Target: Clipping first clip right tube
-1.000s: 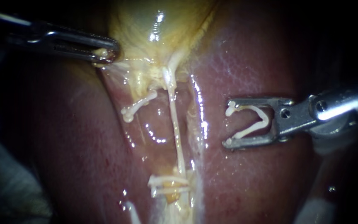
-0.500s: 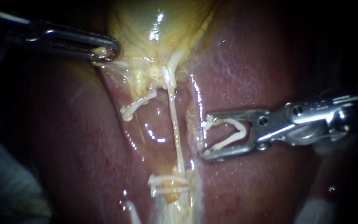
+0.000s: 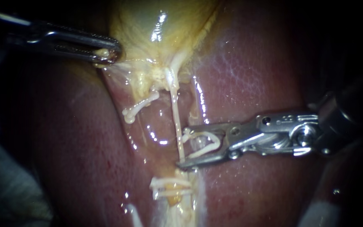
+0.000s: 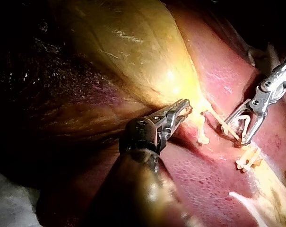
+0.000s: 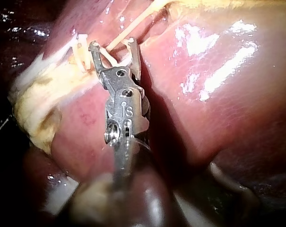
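Note:
The right tube (image 3: 175, 113) is a thin white strand running from the gallbladder (image 3: 156, 25) down the wet bed. My right instrument (image 3: 182, 147) comes in from the right. Its jaws stand wide apart, with an open white clip (image 3: 217, 143) seated between them and touching both. Their tips reach the tube, which lies at the clip's mouth, as the right wrist view shows (image 5: 112, 45). My left instrument (image 3: 108, 54) is shut on gallbladder tissue at the upper left and holds it taut; the left wrist view shows the same grip (image 4: 183, 109).
A white clip (image 3: 139, 108) sits on a short tube stub left of the right tube. Lower down, two white clips (image 3: 169, 188) sit on the stump of the other, cut tube. Red-brown liver (image 3: 253, 75) lies on both sides of the bed.
My right instrument has moved left across the liver with its clip, until its jaw tips reached the right tube. The left instrument has kept its hold.

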Available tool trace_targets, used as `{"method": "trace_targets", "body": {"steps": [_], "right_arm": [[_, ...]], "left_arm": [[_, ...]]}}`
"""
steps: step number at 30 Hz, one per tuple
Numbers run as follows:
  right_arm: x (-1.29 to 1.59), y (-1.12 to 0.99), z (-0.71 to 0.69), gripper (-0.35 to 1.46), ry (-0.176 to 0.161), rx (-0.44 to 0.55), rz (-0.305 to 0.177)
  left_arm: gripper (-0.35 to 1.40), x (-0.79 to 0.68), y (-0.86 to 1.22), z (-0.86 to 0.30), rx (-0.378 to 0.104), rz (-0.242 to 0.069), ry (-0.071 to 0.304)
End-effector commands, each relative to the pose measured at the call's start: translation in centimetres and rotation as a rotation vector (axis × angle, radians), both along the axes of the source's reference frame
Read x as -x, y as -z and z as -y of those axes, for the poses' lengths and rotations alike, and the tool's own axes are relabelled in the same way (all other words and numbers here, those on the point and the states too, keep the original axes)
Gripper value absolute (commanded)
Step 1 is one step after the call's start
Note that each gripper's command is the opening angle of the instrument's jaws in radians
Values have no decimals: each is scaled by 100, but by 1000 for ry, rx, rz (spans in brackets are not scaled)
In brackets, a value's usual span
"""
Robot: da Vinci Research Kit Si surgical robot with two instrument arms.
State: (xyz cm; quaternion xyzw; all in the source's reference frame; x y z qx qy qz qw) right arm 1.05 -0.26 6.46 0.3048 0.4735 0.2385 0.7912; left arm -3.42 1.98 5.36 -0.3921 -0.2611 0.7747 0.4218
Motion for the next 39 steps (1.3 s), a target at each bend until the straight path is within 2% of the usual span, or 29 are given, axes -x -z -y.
{"method": "trace_targets", "body": {"steps": [1, 7, 14, 19, 20, 24, 31, 35, 37, 39], "right_arm": [[-4, -1, 1, 50, -4, -8, -12], [-16, 1, 3, 50, -8, -57, -78], [-17, 20, 7, 49, 30, -105, -163], [-17, 32, 9, 45, 51, -144, -201], [-17, 34, 9, 44, 58, -145, -205], [-17, 38, 7, 37, 50, -150, -200], [-11, 51, -2, -4, 38, -186, -191], [-10, 52, -2, -19, 30, -213, -181], [-9, 53, -1, -35, 28, -223, -178], [-7, 53, 0, -35, 27, -229, -176]], "left_arm": [[-35, 0, 0, 0, 0, 0, 1], [-35, 0, 0, 0, 0, 0, 1], [-35, 0, 0, 0, 0, 0, 1], [-35, 0, 1, 0, 0, 0, 1], [-35, 0, 1, 0, 0, 0, 1], [-35, 0, 1, 0, 0, 0, 1], [-35, 0, 1, 0, 0, 0, 1], [-35, 0, 0, 0, 0, 0, 1], [-35, 1, 0, 0, 0, 0, 1], [-35, 1, 0, 0, 0, 0, 1]]}}
